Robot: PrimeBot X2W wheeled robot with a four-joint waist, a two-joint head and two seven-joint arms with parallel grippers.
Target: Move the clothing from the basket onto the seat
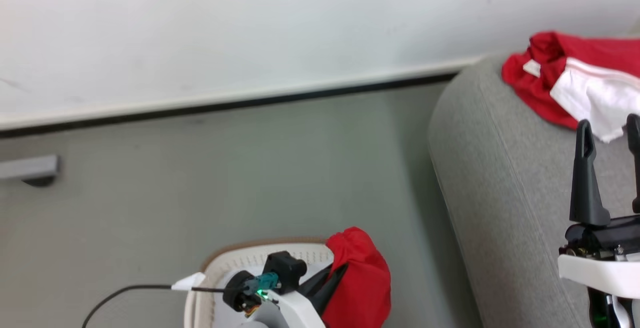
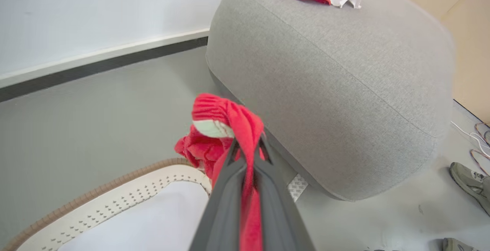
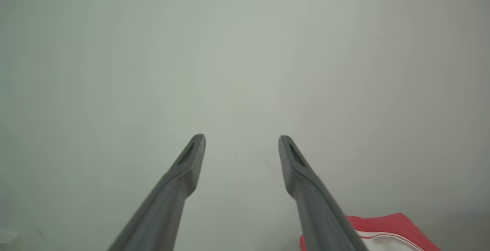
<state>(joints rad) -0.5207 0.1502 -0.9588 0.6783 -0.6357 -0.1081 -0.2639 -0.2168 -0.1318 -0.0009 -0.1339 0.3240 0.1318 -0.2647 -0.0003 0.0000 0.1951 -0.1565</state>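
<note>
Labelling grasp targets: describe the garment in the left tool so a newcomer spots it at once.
Left of the big grey seat stands a cream, brown-rimmed basket. Over its rim hangs a bunched red garment, pinched in the shut left tool. Unlike the red-and-white garment lying on the seat, it is held in the air.

We note clothing (image 1: 542,85) bright red, one piece with white panel edged in thin red piping; other piece (image 2: 229,113) red with pale label. Basket (image 2: 126,191) cream-white, dotted with holes, brown rim. Seat (image 1: 500,178) light grey weave. Floor (image 1: 250,168) dull grey-green, wall (image 1: 250,28) white, dark strip (image 1: 250,103) at base. Our right gripper (image 3: 242,139) dark grey.
</note>
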